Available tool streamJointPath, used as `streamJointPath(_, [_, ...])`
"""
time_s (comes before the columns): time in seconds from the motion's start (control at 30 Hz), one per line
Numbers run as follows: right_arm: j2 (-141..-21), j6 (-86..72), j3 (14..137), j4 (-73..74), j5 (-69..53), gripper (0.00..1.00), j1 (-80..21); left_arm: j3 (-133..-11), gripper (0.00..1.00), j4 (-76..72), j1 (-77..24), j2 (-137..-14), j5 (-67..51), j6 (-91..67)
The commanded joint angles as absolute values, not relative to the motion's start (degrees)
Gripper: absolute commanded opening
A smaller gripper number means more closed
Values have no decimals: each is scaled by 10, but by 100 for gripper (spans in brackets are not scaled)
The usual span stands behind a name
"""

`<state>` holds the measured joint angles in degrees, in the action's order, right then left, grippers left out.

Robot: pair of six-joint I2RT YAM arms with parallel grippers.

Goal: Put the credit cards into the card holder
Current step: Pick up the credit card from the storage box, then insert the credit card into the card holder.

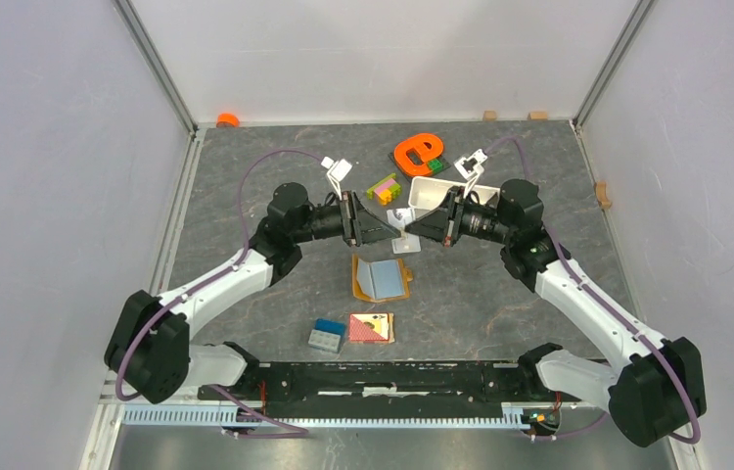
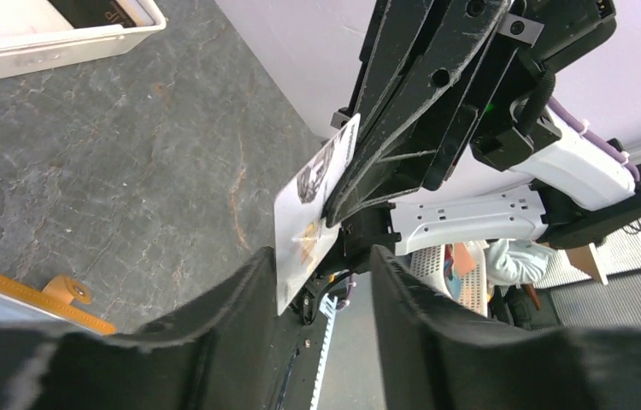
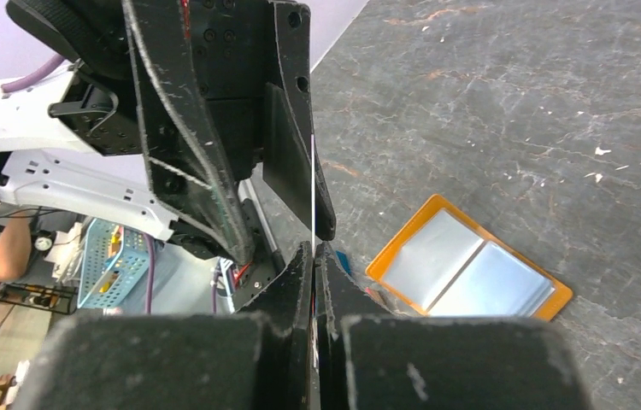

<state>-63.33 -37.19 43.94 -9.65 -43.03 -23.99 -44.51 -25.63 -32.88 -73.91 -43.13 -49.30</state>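
Right gripper tight on 1 credit card, left gripper agape, white tray beside.

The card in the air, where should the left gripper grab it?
Probably the credit card's free end, sticking out past the right gripper's shut fingers. Come from the opposite side, one finger on each flat face: it is thin, so only its faces give grip.

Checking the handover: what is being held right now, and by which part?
A thin white printed card, pinched at one end by the right gripper; the left gripper is open.
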Motion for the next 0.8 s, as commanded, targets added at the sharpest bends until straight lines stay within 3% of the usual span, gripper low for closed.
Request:
streamJointPath(0.0, [-616, -395, 426, -134, -458, 0, -240, -442, 44, -323, -335, -753, -457, -533])
streamJointPath(0.13, [-612, -398, 421, -134, -462, 0, -240, -440, 31, -327, -338, -752, -454, -534])
streamJointPath(0.23, [-611, -384, 424, -116, -455, 1, -239, -438, 11, -327, -339, -753, -451, -536])
streamJointPath(0.3, [-610, -368, 425, -96, -445, 8, -240, -435, 2, -329, -343, -755, -444, -537])
streamJointPath(0.47, [-600, -281, 424, -6, -340, 52, -240, -423, 2, -294, -350, -755, -392, -521])
streamJointPath(0.53, [-594, -242, 420, 48, -271, 63, -240, -432, 2, -227, -350, -760, -362, -491])
streamJointPath(0.67, [-579, -208, 392, 81, -168, 75, -247, -460, 2, -109, -351, -783, -327, -456])
streamJointPath(0.77, [-579, -207, 372, 92, -110, 78, -259, -490, 2, -32, -356, -816, -319, -436])
